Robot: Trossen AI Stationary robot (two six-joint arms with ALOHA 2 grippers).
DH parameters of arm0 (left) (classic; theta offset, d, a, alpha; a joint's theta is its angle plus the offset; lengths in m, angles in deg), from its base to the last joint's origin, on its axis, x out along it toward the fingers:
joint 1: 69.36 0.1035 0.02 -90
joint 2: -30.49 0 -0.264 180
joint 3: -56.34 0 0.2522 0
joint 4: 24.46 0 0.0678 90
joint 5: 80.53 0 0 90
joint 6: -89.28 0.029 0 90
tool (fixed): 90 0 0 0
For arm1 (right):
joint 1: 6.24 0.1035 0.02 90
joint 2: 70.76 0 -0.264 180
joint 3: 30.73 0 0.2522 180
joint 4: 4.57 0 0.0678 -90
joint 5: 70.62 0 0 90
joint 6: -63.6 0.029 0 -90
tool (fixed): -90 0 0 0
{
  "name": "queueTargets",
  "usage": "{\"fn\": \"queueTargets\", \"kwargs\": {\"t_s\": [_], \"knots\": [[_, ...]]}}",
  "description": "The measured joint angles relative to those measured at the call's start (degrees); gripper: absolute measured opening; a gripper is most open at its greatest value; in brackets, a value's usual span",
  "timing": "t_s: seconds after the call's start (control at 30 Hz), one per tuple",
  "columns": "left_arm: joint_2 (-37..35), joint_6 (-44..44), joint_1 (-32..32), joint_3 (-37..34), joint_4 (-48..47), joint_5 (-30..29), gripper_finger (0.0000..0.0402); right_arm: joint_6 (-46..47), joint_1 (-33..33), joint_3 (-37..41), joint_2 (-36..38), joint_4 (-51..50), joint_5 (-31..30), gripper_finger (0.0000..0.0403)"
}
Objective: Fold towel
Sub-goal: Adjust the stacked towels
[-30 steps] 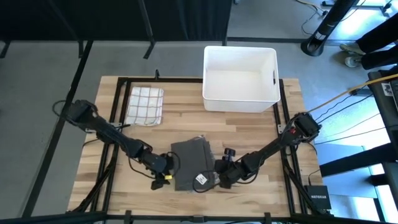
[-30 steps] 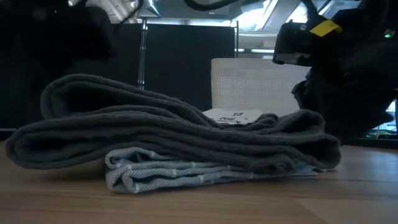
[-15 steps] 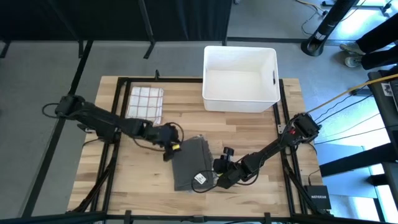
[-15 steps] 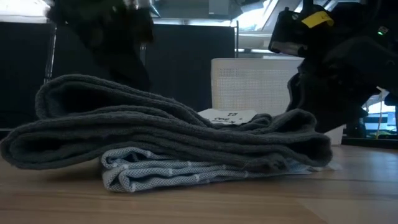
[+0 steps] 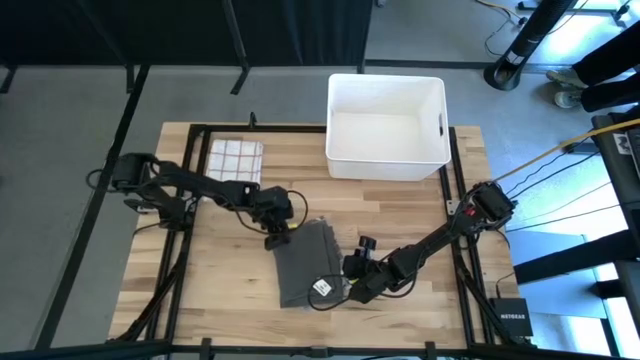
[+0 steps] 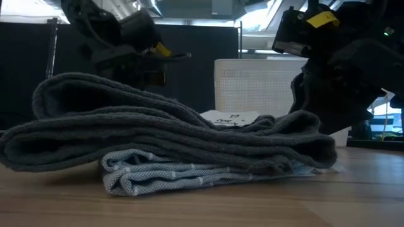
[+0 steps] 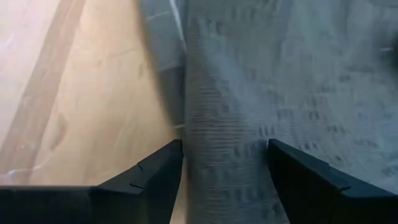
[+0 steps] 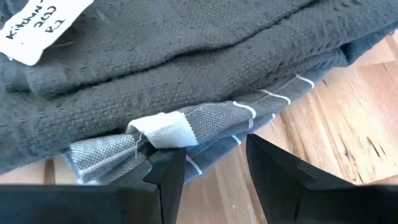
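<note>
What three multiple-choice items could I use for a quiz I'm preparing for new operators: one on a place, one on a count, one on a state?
1. Where does the checked cloth lie?
A. In the white bin
B. On the table, left of the white bin
C. Under the grey towel

2. How many cloth items lie on the table?
A. One
B. Three
C. Four

3. How does the left claw stand?
A. Open above the grey towel
B. Shut on the checked cloth
C. Inside the bin

Answers: 1 B, the high view shows it beside the bin. 2 B, the checked cloth, the grey towel and the striped cloth under it. 3 A, the left wrist view shows its fingers spread over grey fabric.
</note>
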State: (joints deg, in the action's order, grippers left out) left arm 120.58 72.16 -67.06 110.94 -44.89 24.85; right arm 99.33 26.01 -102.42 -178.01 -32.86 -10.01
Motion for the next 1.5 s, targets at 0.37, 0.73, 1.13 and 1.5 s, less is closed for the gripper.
{"fn": "queueTargets", "kwargs": {"t_s": [0.37,0.73,1.13,1.5], "knots": [[-1.4,0.5,0.3,0.0,0.4,1.7,0.0117,0.0,0.0,0.0,0.0,0.1,0.0,0.0172],[-1.6,-7.4,-0.9,0.0,0.1,-1.7,0.0015,1.3,0.0,-0.2,-2.3,1.2,1.7,0.0172],[-6.9,-14.2,-1.9,0.0,-0.6,-12.1,0.0011,2.2,0.0,-0.2,-2.4,1.3,3.1,0.0172],[-12.9,-11.0,-5.7,0.0,-1.8,-17.0,0.0012,3.0,0.0,-0.2,-1.3,-0.5,5.3,0.0172]]}}
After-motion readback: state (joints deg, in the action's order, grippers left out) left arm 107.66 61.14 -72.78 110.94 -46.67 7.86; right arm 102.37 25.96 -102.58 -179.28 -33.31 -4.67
